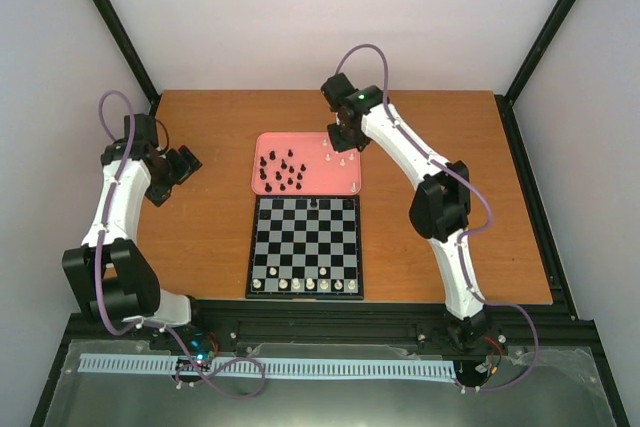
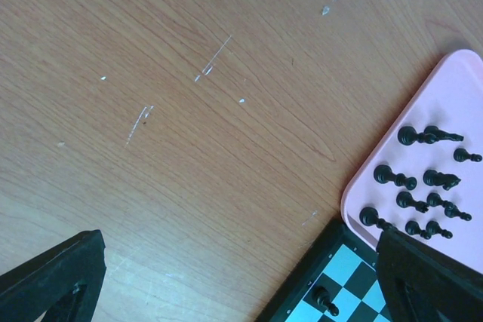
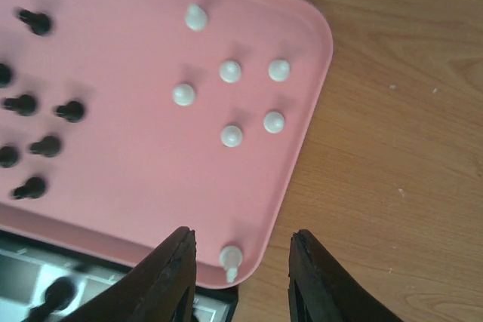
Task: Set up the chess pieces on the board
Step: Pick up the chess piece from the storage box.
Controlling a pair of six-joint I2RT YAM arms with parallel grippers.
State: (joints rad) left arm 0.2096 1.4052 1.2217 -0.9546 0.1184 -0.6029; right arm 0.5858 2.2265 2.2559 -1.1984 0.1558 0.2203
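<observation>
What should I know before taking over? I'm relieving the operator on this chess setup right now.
Left gripper: open, empty, over bare table left of the tray.
Right gripper: open over the tray's far right corner, nothing between its fingers.
Done: white row along the board's near edge; two black pieces on its far row, another one row nearer at the left.
Left: the other white pieces and the black pieces, all in the tray.
</observation>
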